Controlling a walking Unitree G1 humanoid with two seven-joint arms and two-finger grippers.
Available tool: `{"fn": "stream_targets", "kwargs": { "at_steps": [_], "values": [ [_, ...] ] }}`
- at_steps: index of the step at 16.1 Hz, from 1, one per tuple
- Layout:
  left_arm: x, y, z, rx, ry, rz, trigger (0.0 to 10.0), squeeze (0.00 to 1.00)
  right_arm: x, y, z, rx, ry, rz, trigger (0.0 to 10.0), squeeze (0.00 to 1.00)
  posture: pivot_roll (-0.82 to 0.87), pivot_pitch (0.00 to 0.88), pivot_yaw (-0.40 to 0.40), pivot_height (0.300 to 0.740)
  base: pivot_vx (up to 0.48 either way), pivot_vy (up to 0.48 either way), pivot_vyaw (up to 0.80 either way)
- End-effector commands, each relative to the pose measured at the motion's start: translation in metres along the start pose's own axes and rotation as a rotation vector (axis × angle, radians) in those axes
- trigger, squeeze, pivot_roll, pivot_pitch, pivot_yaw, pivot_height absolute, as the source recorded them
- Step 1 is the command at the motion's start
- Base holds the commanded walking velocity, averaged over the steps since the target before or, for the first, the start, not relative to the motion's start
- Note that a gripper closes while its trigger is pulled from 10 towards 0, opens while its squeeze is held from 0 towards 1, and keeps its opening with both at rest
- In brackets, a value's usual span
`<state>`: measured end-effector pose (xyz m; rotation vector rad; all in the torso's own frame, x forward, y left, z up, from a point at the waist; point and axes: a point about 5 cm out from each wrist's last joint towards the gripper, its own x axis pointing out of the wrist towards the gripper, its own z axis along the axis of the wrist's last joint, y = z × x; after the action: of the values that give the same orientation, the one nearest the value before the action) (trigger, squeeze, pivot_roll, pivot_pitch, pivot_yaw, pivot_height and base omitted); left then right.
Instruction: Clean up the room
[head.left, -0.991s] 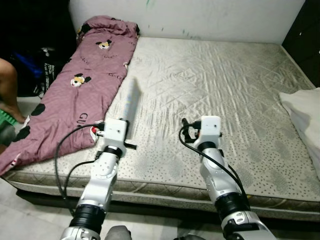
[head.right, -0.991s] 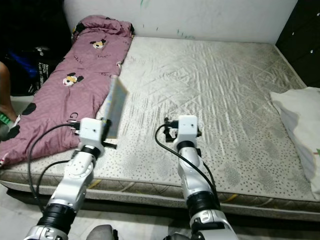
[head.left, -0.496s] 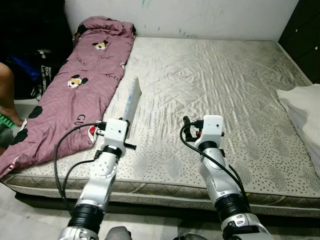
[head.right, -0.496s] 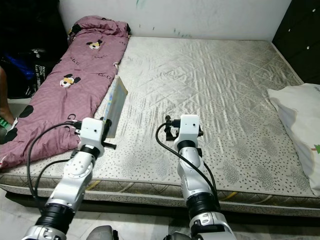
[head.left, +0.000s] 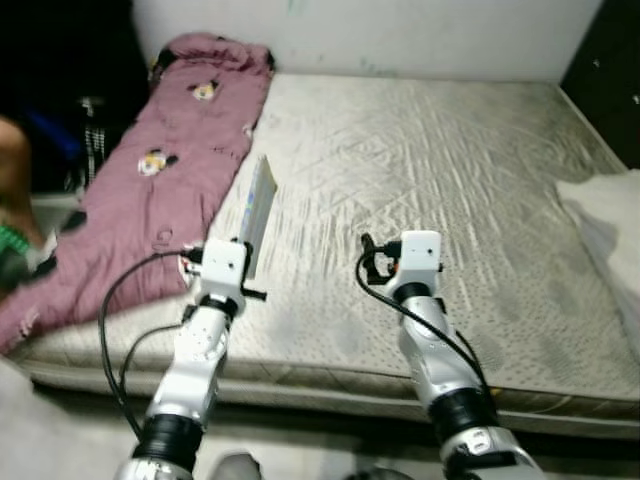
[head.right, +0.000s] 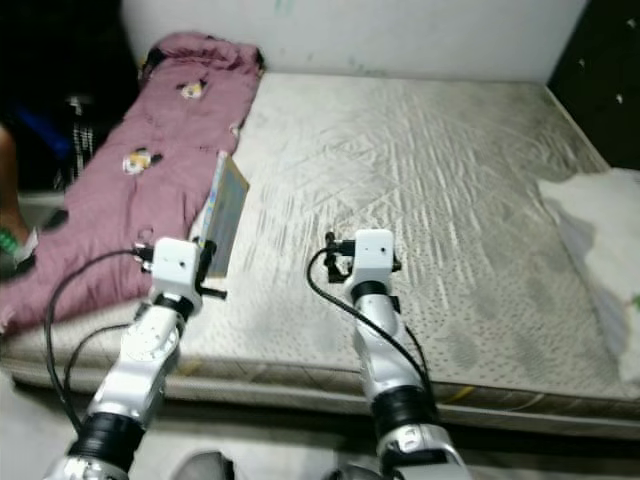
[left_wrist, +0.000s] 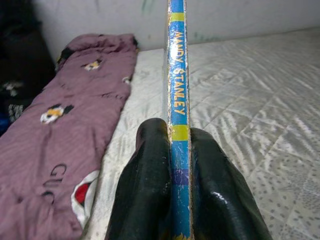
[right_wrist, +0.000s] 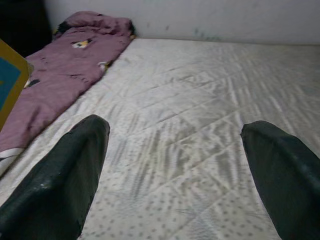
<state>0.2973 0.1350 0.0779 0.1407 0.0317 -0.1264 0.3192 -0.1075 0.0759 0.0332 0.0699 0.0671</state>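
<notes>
Left pincer (left_wrist: 180, 165) clamps thin, flat book (left_wrist: 177, 100) upright.

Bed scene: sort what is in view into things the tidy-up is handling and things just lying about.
In hand:
- thin blue and yellow book, clamped upright in the left claw
- right claw, open over the bare grey mattress

Lying about:
- maroon cartoon-print blanket along the mattress's left side
- white pillow at the right edge
</notes>
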Motion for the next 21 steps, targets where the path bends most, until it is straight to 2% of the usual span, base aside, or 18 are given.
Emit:
{"fn": "stream_targets", "kwargs": {
  "at_steps": [1, 8, 11, 21],
  "values": [
    [0.0025, 0.0039, 0.0112, 0.001, -0.05, 0.006, 10.0, 0.0, 0.0027, 0.0011, 0.005, 0.007, -0.01, 0.004, 10.0, 0.0, 0.08, 0.0, -0.021, 0.74, 0.0, 0.0, 0.0],
    [0.0068, -0.0006, 0.0141, 0.002, -0.06, -0.026, 10.0, 0.0, 0.0049, 0.0008, 0.0085, -0.022, -0.028, 0.015, 10.0, 0.0, 0.07, 0.0, -0.016, 0.74, 0.0, 0.0, 0.0],
    [0.0077, -0.002, 0.0146, -0.003, -0.062, -0.031, 10.0, 0.0, 0.0056, 0.0003, 0.0082, -0.03, -0.024, 0.014, 10.0, 0.0, 0.06, 0.0, -0.018, 0.74, 0.0, -0.08, 0.79],
    [0.0118, -0.0043, 0.0168, -0.018, -0.069, -0.034, 10.0, 0.0, 0.0095, -0.0006, 0.0078, -0.017, -0.006, 0.008, 10.0, 0.0, 0.06, 0.0, -0.024, 0.74, 0.0, -0.298, 0.06]
  ]
}}
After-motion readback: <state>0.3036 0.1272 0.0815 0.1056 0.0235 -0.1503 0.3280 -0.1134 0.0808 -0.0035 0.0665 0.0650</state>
